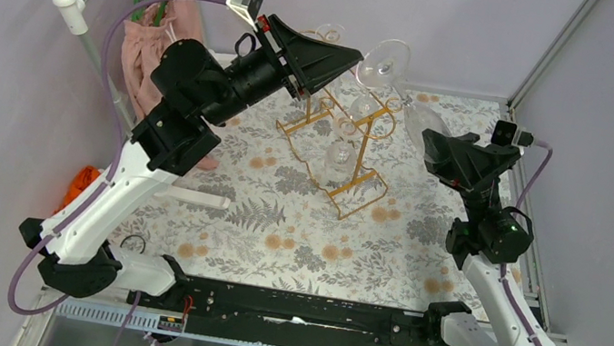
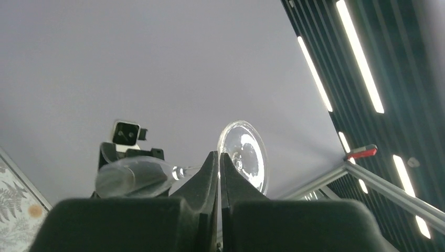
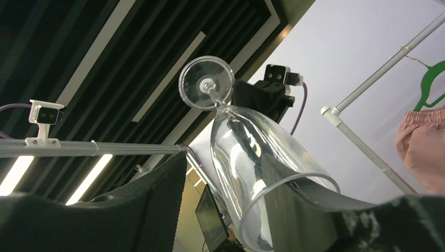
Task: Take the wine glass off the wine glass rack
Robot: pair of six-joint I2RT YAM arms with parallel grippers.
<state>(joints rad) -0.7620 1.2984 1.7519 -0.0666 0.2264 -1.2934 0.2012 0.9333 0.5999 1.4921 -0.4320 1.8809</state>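
The clear wine glass [image 1: 386,62] hangs in the air above the table, lying sideways, off the gold wire wine glass rack [image 1: 362,158]. My left gripper [image 1: 355,57] is shut on the rim of its foot; in the left wrist view the round foot [image 2: 244,155] shows right of the jaws [image 2: 219,155] and the bowl [image 2: 131,176] left of them. My right gripper [image 1: 433,139] stands open around the bowl [image 3: 246,152]. A gap shows between its left finger [image 3: 157,205] and the glass. The other finger [image 3: 302,202] is seen through the glass.
Another glass [image 1: 339,161] hangs upside down in the rack, and a further foot [image 1: 329,33] shows behind it. A pink garment [image 1: 143,48] drapes a stand at the back left. A white flat piece [image 1: 200,198] lies on the floral cloth [image 1: 294,235]. Grey walls close in on three sides.
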